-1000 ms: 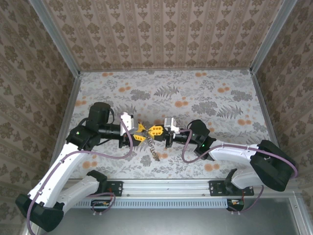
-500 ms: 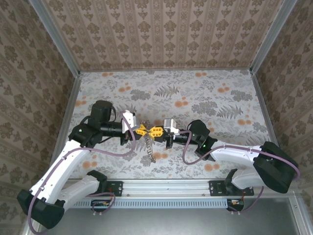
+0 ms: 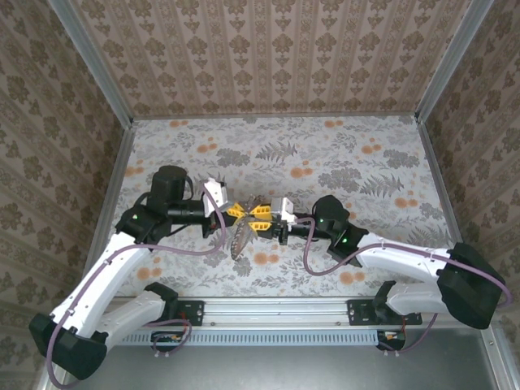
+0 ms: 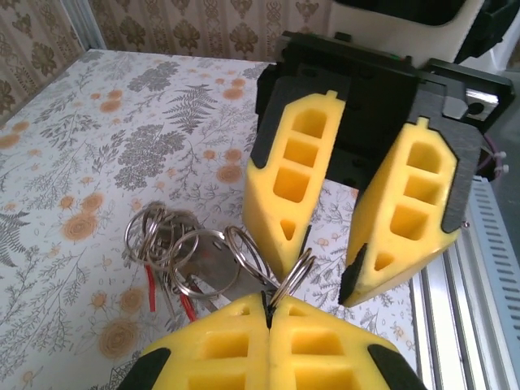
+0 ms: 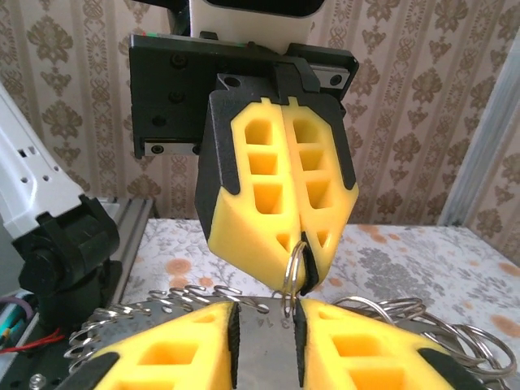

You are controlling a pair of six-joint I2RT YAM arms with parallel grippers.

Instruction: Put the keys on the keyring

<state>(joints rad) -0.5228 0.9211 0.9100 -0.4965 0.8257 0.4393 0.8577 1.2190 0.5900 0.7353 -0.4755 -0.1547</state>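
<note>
The keyring point(image 3: 241, 238) is a floppy bunch of linked silver split rings hanging under the two grippers, which meet at mid-table. My left gripper point(image 4: 268, 299) is shut on one split ring point(image 4: 296, 272) at its fingertips. The rest of the rings point(image 4: 166, 244) dangle to the left, with thin red pieces point(image 4: 150, 288) among them. My right gripper point(image 4: 321, 276) faces it with its yellow fingers apart. From the right wrist, the ring point(image 5: 291, 272) hangs from the left gripper point(image 5: 297, 260). A broad grey area edged with rings shows in the gap of my right gripper point(image 5: 264, 307).
The flowered tabletop point(image 3: 325, 154) stretches behind the grippers to patterned walls on three sides. A metal rail point(image 3: 276, 313) with the arm bases runs along the near edge. Purple cables point(image 3: 313, 256) loop beside both arms.
My left gripper has shut on the split ring. The right gripper's jaws have parted. The hanging rings, stretched down to the right before, now hang down slightly to the left.
</note>
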